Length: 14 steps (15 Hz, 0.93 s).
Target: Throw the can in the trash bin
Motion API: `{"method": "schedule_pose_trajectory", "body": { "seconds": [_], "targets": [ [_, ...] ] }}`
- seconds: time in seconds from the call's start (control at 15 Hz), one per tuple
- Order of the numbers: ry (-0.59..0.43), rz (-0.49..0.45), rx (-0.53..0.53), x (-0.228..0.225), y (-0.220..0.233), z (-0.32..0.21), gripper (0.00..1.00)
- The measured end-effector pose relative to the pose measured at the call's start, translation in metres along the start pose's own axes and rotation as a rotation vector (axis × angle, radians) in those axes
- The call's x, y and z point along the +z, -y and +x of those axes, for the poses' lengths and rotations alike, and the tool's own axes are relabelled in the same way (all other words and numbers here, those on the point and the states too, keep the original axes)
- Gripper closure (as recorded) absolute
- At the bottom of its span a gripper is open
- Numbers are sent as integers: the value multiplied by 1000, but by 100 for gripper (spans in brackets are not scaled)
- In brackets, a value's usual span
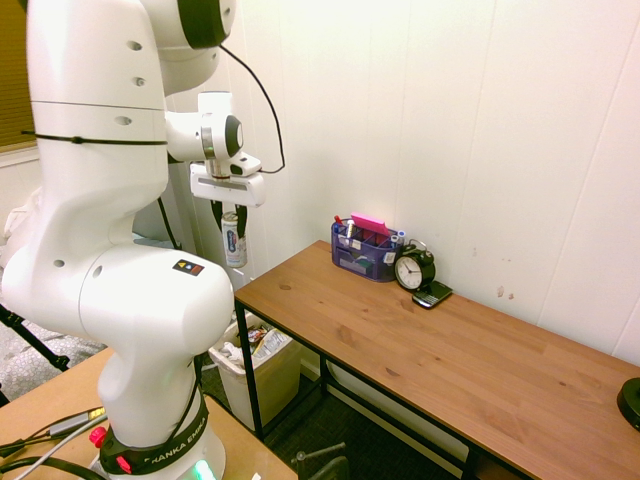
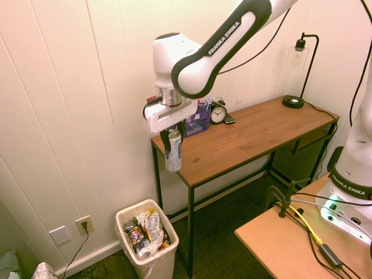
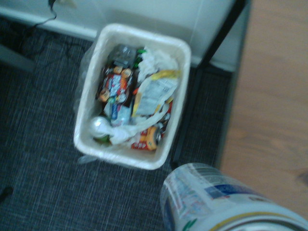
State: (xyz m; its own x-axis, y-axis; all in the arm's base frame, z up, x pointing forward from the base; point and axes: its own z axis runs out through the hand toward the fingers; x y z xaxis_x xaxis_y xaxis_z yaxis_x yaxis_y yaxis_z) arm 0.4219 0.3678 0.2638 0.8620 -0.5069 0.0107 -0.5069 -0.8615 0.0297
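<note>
My claw (image 2: 174, 127) is closed on the can (image 2: 173, 151), its two fingers parted only by the can's width, one on either side near its top. The can hangs upright from my grip, pale with blue marks on its side, held above the height of the bin (image 2: 148, 241) and off to one side of the desk (image 1: 440, 345).

The bin, my landmark, stands on the dark carpet (image 2: 232, 224). It is beige, with a clear-looking liner folded over its rim. Inside it lie wrappers (image 3: 117, 85), crumpled white plastic (image 3: 139, 131), a yellow-and-white packet (image 3: 155, 96) and an orange can (image 3: 146, 138), all below the rim.

Beside the bin is the desk, wooden on top, with a black metal frame; one of its legs (image 2: 190, 232) stands right next to the bin. On the desk, at the end nearer the bin, sits the purple organizer (image 1: 364, 250) with pens and something pink in it. Next along from the bin come the round black clock (image 1: 414, 268) and a small dark phone (image 1: 432, 295), lying flat just by the clock. At the desk's far end from the bin stands the lamp (image 2: 293, 102).

On the wall behind the bin is an outlet (image 2: 85, 224) with a plug in it, and beside that a blank plate (image 2: 60, 235).
</note>
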Motion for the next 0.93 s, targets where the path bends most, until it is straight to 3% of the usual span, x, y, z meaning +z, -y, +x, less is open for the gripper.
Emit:
{"method": "schedule_pose_trajectory", "body": {
  "seconds": [0.13,0.2,0.47,0.93],
  "targets": [
    [28,-14,-12,39,25,-1,100],
    [45,1,-18,52,39,-3,0],
    [101,39,-36,50,77,-20,0],
    [100,57,-27,31,84,4,0]
  ]
}}
